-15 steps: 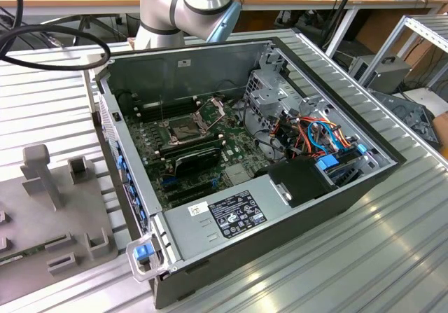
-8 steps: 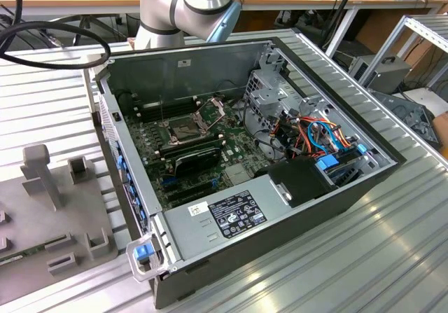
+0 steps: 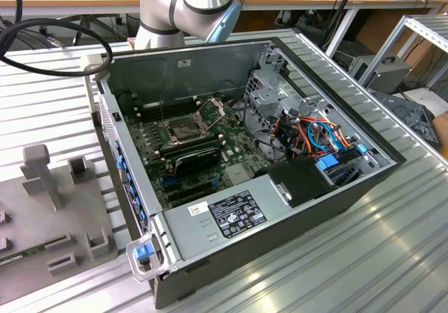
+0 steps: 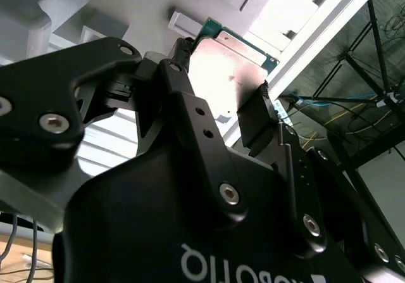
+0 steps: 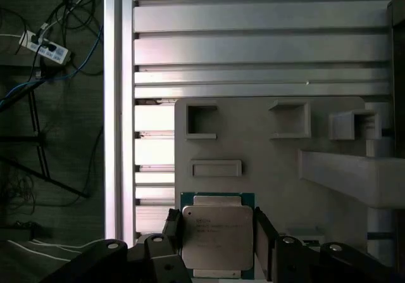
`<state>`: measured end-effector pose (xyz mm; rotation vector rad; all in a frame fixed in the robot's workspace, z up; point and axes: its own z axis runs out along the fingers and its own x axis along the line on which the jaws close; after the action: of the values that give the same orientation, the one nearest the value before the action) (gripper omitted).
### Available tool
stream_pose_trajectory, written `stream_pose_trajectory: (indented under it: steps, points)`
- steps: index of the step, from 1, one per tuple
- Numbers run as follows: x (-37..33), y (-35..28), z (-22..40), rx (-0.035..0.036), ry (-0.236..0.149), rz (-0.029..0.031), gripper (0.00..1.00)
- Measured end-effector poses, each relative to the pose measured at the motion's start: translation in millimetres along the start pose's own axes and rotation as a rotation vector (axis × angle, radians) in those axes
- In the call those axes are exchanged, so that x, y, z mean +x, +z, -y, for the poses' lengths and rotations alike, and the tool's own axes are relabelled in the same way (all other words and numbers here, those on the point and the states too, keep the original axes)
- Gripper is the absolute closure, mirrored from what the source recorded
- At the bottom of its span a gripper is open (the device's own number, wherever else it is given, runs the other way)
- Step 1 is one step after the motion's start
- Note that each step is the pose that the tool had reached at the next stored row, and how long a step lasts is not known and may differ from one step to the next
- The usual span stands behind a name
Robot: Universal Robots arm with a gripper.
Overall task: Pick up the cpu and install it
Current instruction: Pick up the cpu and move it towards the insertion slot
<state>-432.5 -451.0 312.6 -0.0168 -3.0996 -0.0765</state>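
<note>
Your black two-fingered gripper (image 4: 221, 74) had its jaws clamped on opposite edges of the cpu (image 5: 217, 235), the small square chip with a pale silver-grey metal lid and a green rim. Just behind it lay the pale grey moulded fixture plate (image 5: 266, 163), resting on the ribbed aluminium table (image 5: 253, 42). Farther off, in the exterior view, the open grey computer case (image 3: 315, 208) showed its green motherboard (image 3: 231, 148) and dark square socket (image 3: 183, 126).

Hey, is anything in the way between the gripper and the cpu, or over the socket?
Nothing visible. In the first wrist view the fingers close directly on the cpu. In the exterior view the socket lies bare, its frame swung up.
</note>
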Motion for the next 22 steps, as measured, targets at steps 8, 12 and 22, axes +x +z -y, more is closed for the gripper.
stream_pose_trajectory:
  steps: [8,12,22]
  points:
    - [0.0,-1.4,-0.1,0.0002,0.0,0.0,0.45]
    - [0.1,-2.9,-0.2,0.0002,0.0,0.0,0.45]
    - [0.2,-7.0,-0.4,0.0001,0.0,0.0001,0.45]
